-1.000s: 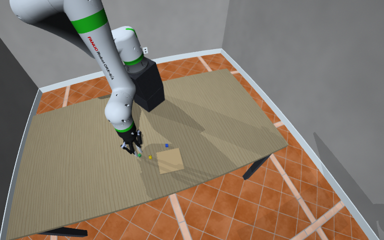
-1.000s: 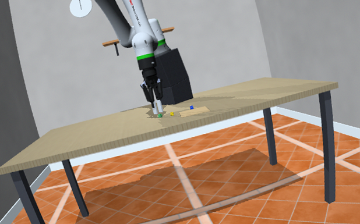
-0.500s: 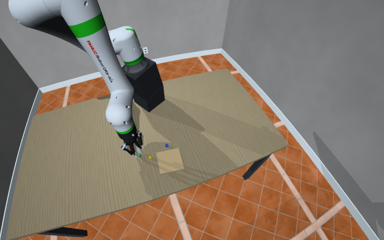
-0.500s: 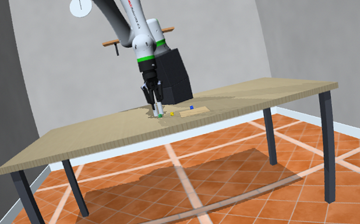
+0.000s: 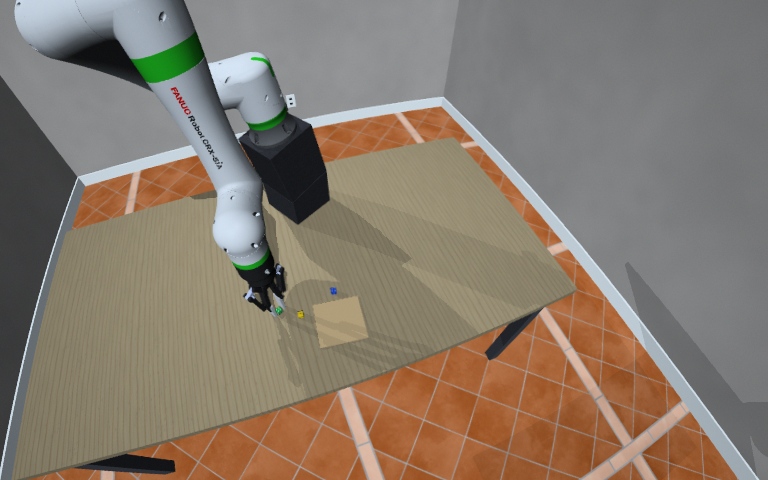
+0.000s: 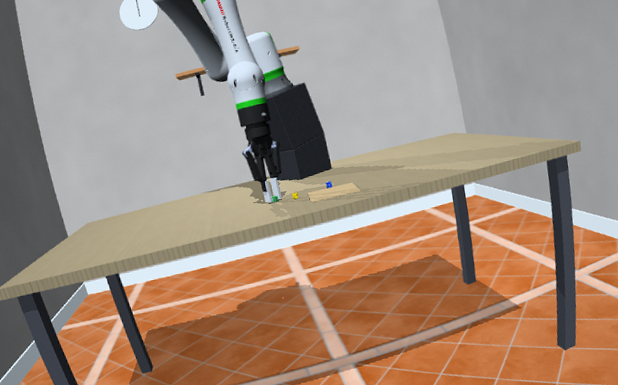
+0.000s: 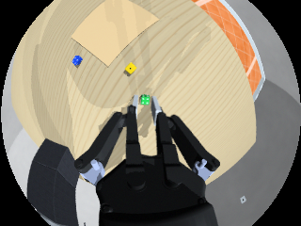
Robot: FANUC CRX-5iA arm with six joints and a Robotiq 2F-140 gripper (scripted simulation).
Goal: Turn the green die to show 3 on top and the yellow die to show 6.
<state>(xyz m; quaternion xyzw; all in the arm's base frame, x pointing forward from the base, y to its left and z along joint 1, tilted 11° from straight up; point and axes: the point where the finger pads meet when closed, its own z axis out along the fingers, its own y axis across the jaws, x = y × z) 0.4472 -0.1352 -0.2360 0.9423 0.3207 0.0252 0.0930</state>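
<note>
Grey walls are surrounding this desk, and my fingers are standing slightly spread, green die sitting between the tips, ungripped.

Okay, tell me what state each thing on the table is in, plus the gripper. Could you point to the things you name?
Gripper (image 5: 277,309) (image 6: 272,198) (image 7: 144,102): partly open, fingers astride the green die.
Green die (image 5: 278,310) (image 6: 275,199) (image 7: 145,100): off the mat, ungripped.
Yellow die (image 5: 300,314) (image 6: 294,196) (image 7: 131,68): off the mat, one pip on top.
Blue die (image 5: 333,290) (image 6: 328,184) (image 7: 77,60): off the mat, number unclear.
Mat (image 5: 339,322) (image 6: 332,192) (image 7: 115,30): lying flat.
</note>
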